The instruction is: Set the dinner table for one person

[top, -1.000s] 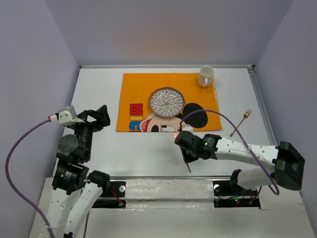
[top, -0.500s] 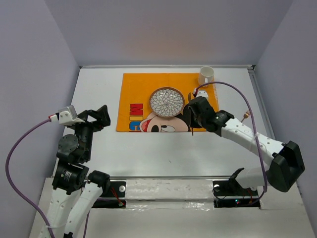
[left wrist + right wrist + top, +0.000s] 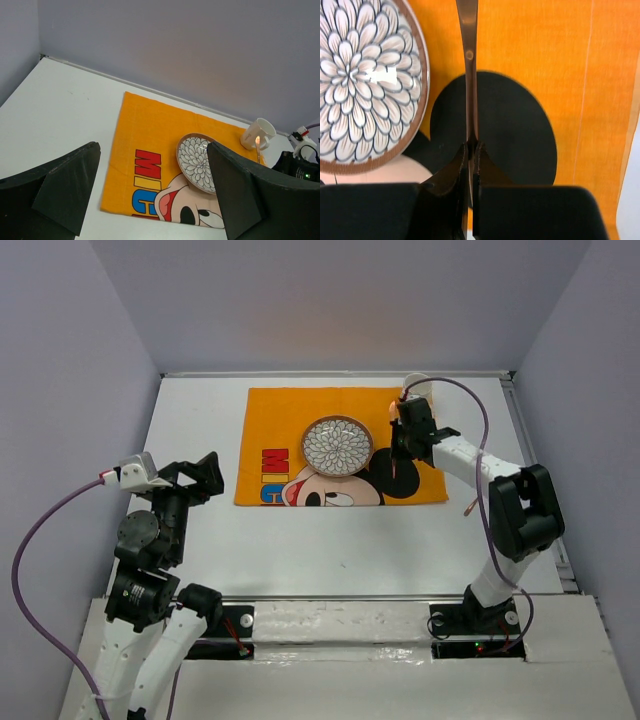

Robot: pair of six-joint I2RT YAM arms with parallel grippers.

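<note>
My right gripper (image 3: 405,445) is shut on a thin copper-coloured utensil (image 3: 470,75) and holds it over the orange Mickey Mouse cloth (image 3: 280,440), just right of the flower-patterned plate (image 3: 337,446). In the right wrist view the jaws (image 3: 471,147) pinch its handle above Mickey's black ear, with the plate (image 3: 360,85) on the left. The white mug (image 3: 418,390) stands at the cloth's far right corner, partly behind the arm. My left gripper (image 3: 195,475) is open and empty over the white dinner table (image 3: 200,420), left of the cloth. The left wrist view shows the plate (image 3: 197,162) and the mug (image 3: 257,134).
A copper fork (image 3: 470,505) lies on the table right of the cloth, partly hidden by my right arm. Grey walls close the table at the back and both sides. The right arm's cable loops over the far right of the table.
My right gripper has carried the utensil from the near middle of the table away from me, over the cloth, to beside the plate near the mug. The left arm has not moved.
</note>
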